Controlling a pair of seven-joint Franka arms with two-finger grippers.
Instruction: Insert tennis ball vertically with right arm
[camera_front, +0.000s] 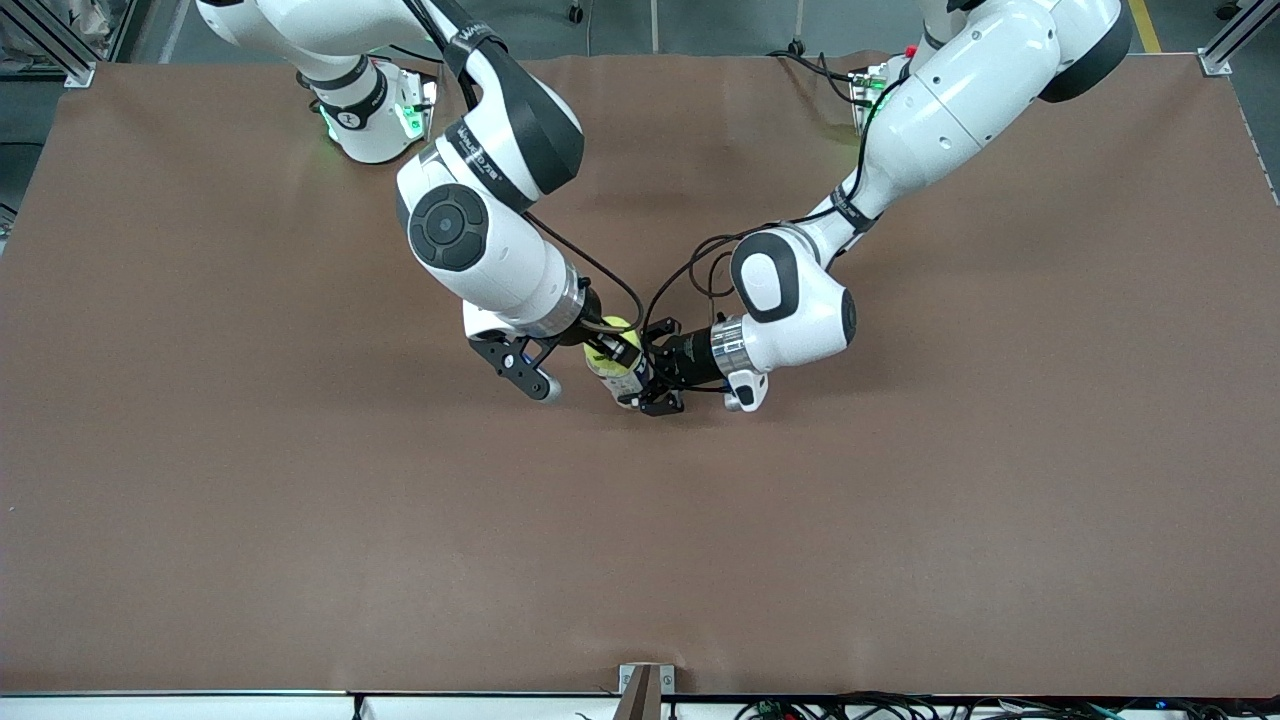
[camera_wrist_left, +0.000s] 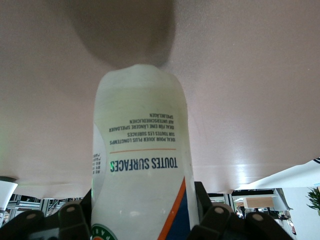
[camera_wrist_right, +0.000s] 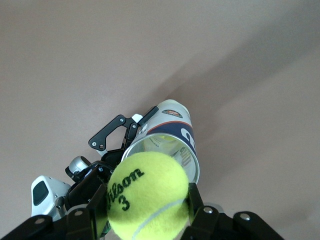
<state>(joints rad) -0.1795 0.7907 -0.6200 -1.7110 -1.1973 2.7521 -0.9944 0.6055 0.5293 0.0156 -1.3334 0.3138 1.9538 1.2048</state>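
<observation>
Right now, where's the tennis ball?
The tennis ball is in the right claw, up over the open mouth of the can, which the left claw holds mid-table.

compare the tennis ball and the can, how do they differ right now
The tennis ball is a yellow fuzzy sphere with black print; the can is a clear tube with a blue, white and orange label. The ball is gripped by the right gripper just above the can's open mouth; the can is clamped by the left gripper, standing roughly upright. The ball is solid-looking; the can is hollow. Both are held over the middle of the table.
</observation>
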